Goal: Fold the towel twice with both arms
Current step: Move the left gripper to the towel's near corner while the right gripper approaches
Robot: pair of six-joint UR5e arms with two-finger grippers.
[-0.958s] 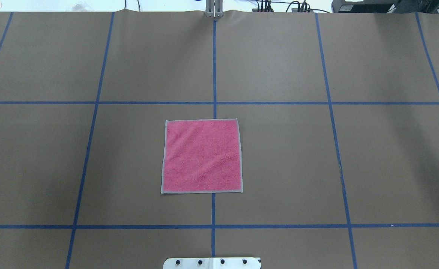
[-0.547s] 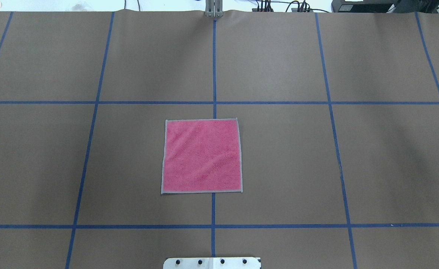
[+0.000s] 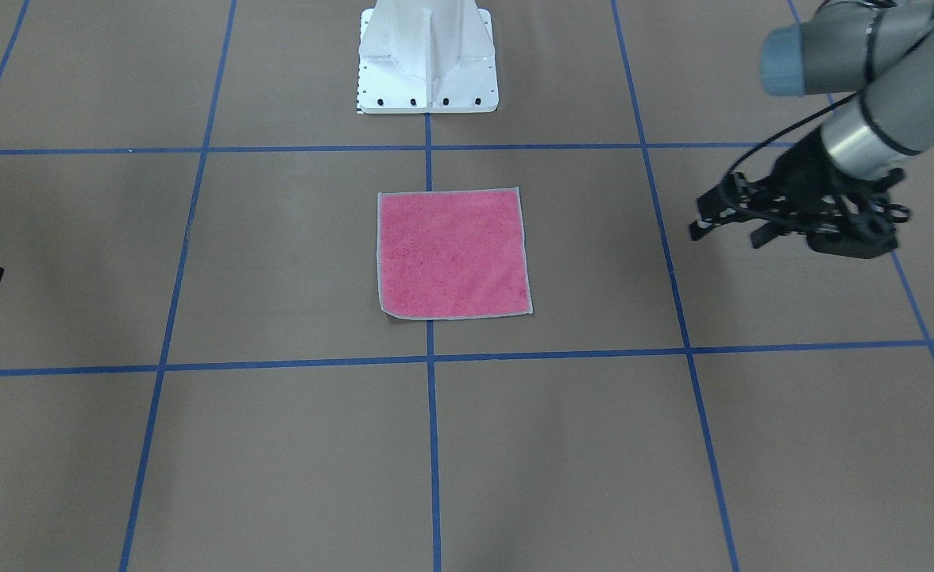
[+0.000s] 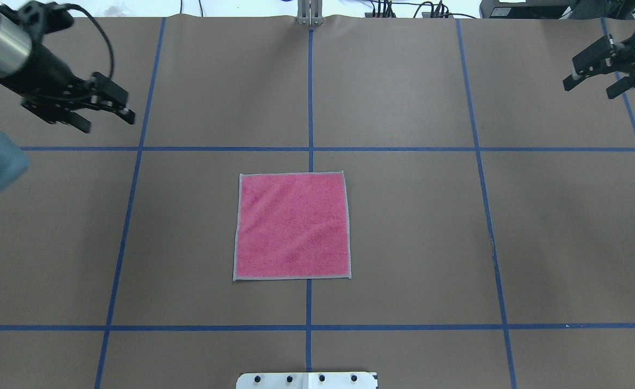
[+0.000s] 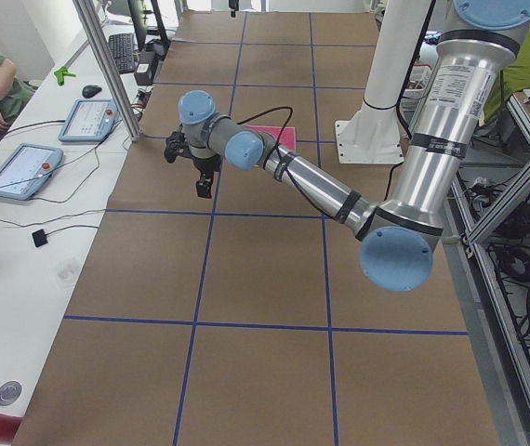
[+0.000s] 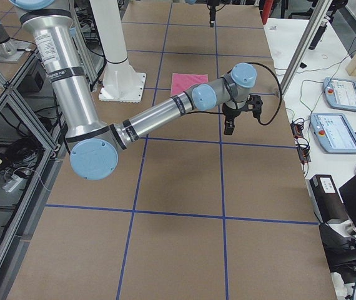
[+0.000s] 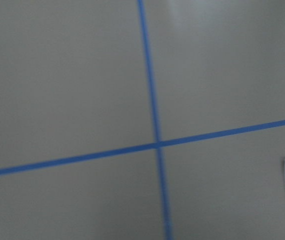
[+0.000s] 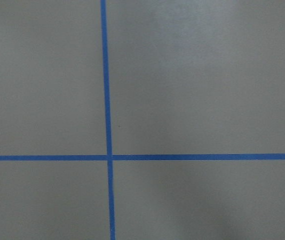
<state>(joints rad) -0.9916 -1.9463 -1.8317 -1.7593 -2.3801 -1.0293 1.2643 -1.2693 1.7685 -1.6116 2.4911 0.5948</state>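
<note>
Both arms have swung into the overhead view's upper corners: left gripper (image 4: 107,116) upper left, right gripper (image 4: 589,89) upper right, fingers spread, holding nothing. The towel (image 4: 292,226) lies flat mid-frame, unmoved, pink face up, light grey edging all round.

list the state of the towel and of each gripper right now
towel: lying flat, unfolded, pink face up, no gripper touching it
left gripper: open, holding nothing, well apart from the towel
right gripper: open, holding nothing, well apart from the towel
</note>
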